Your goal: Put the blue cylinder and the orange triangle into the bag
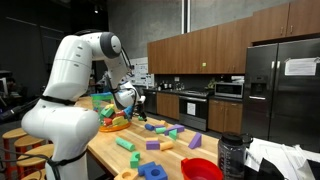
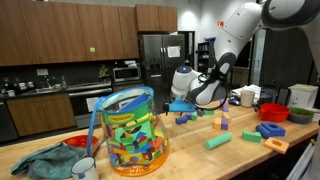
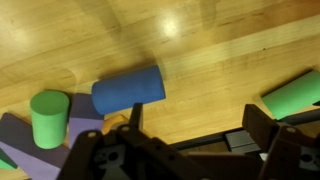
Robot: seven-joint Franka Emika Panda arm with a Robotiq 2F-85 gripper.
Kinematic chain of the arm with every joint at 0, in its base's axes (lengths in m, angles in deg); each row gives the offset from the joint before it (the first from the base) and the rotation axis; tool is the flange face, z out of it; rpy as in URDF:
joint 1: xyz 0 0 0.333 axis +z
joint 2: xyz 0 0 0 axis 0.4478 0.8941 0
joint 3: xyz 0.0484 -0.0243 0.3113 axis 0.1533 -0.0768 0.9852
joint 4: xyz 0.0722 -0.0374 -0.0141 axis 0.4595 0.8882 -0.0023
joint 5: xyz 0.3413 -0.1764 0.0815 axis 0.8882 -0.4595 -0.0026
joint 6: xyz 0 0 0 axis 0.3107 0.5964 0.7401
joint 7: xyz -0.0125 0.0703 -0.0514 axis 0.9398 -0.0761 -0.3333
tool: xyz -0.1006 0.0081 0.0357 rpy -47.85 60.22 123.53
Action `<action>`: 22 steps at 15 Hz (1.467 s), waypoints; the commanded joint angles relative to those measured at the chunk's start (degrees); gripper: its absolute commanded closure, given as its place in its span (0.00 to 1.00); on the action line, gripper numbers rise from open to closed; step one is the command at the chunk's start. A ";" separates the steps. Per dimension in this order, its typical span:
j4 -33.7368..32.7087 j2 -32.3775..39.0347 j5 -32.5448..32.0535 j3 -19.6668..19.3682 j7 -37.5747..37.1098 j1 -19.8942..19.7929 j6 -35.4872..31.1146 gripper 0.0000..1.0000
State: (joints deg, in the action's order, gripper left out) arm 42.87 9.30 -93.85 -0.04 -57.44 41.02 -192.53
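Gripper (image 3: 172, 140) near smooth dark-blue cylinder (image 3: 128, 90)

Wrist view: the claw (image 3: 195, 115) is a dark blur, its body cut off by the bottom edge. A purple block (image 3: 15, 135) runs off the left edge and a green block (image 3: 295, 95) off the right. In an exterior view the white arm (image 1: 60, 110) hides part of the bench (image 1: 170, 150) and of the bag (image 1: 104, 102), a red bowl (image 1: 200, 168) is cut by the bottom edge, and the scattered blocks are large enough to tell their shapes
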 commanded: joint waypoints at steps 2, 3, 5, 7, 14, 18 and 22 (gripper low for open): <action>-2.17 0.23 -4.97 -3.61 -6.81 1.68 -0.51 0.00; -2.50 0.38 -5.56 -4.14 -7.50 1.57 -0.32 0.00; -2.86 0.71 -5.85 -4.88 -8.40 1.25 0.04 0.00; -2.82 1.02 -5.01 -5.38 -8.13 0.95 0.95 0.00; -2.30 2.75 -0.12 -4.04 -6.57 0.14 13.87 0.00; -2.48 3.73 2.68 -2.92 -5.87 -0.16 15.25 0.00; -2.45 4.48 5.47 -2.04 -5.46 0.47 14.96 0.00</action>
State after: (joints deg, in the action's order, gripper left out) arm 40.70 13.48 -90.34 -3.09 -63.81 41.62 -178.30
